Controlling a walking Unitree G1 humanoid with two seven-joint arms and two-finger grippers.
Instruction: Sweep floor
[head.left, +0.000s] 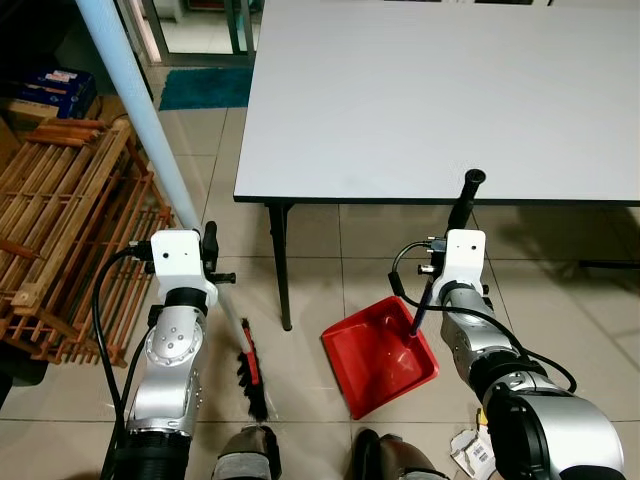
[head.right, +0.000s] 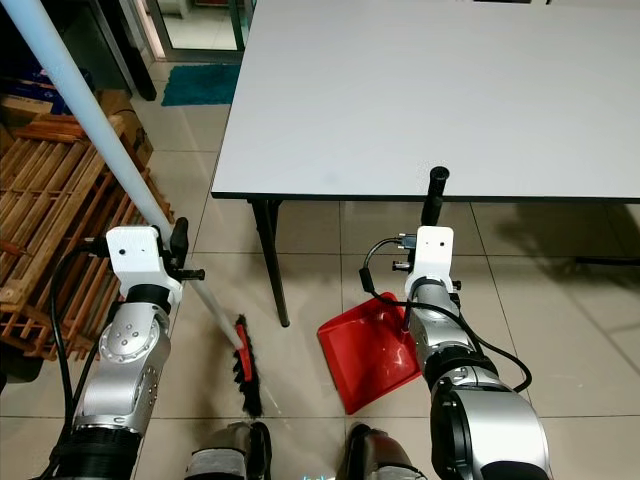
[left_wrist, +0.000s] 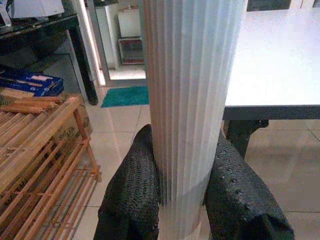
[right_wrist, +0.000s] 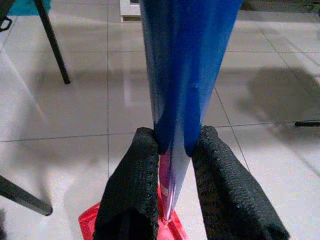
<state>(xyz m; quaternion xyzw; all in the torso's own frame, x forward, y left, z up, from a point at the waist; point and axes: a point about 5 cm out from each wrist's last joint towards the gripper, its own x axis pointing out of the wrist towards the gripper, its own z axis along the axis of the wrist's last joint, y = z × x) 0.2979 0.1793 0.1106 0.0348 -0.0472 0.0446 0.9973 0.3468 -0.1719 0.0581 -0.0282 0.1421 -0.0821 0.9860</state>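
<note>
Head views gave us the whole layout: the broom (head.left: 190, 215) slanted from the upper left down to its red-and-black bristle head (head.left: 250, 375) on the tiled floor (head.left: 330, 250), and the red dustpan (head.left: 378, 355) lay on the tiles just beside it, in front of the white counter (head.left: 440, 95). A wooden rack (head.left: 70, 230) stood to our left. The wrist views added the grips themselves. In the left wrist view our left tool (left_wrist: 182, 195) was closed around the pale ribbed broom pole, a black finger (left_wrist: 132, 195) pressed to each side. In the right wrist view our right tool (right_wrist: 172, 185) pinched the dustpan's upright handle (right_wrist: 185, 75), which looked blue up close, with the fingers (right_wrist: 127, 195) touching it on both sides and the red pan below. Neither tool showed any spare gap.
</note>
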